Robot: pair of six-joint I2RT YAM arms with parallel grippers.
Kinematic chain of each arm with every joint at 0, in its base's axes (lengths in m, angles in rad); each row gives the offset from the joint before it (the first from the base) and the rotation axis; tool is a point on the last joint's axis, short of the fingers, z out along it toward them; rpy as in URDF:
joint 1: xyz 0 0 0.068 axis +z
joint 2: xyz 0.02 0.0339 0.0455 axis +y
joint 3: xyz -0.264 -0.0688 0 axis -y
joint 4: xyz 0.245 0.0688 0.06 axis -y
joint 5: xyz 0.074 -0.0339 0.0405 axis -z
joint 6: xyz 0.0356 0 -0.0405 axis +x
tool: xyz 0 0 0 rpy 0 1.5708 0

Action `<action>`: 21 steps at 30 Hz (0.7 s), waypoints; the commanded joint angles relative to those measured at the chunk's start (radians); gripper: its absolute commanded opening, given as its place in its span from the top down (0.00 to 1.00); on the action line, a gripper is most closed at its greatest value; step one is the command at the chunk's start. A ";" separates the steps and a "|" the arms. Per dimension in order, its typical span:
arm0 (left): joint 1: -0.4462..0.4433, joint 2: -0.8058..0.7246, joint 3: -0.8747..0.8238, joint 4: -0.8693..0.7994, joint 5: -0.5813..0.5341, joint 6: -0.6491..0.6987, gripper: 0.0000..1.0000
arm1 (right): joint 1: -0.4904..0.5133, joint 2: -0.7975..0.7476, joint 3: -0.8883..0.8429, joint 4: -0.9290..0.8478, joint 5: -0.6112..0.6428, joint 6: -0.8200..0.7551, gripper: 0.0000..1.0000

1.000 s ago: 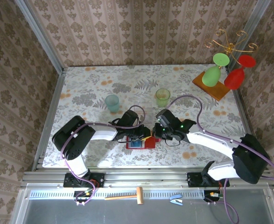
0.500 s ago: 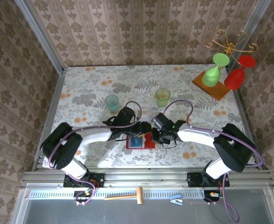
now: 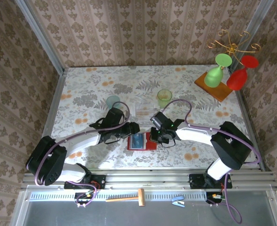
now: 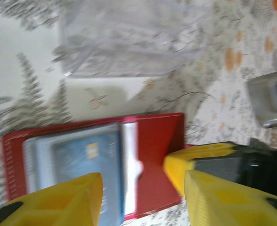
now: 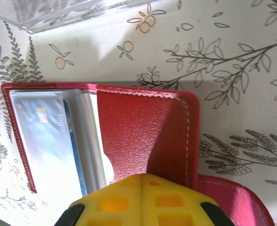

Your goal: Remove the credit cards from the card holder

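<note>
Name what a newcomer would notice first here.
The open red bifold wallet lies at the table's near middle, a bright blue plastic card in its clear pocket. Both arms meet over it: the left gripper open, the right gripper shut at its flap. Far right, a green plastic goblet and a red plastic goblet hang from a gold wire rack.

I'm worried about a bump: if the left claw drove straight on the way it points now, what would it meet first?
The left claw would likely meet the open red card holder first, ahead between its spread fingers; the clear plastic box lies beyond. Depth is unclear.
</note>
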 commanded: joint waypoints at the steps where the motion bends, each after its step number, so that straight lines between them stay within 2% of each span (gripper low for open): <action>1: 0.015 -0.008 -0.036 -0.027 0.006 0.018 0.52 | 0.007 0.029 0.021 -0.003 -0.016 -0.007 0.92; 12: 0.017 0.035 -0.050 0.025 0.038 -0.005 0.62 | -0.016 0.088 -0.007 -0.025 0.035 -0.045 0.94; 21: -0.005 0.053 -0.017 0.033 0.046 -0.012 0.65 | -0.068 0.040 -0.027 -0.098 0.060 -0.141 0.94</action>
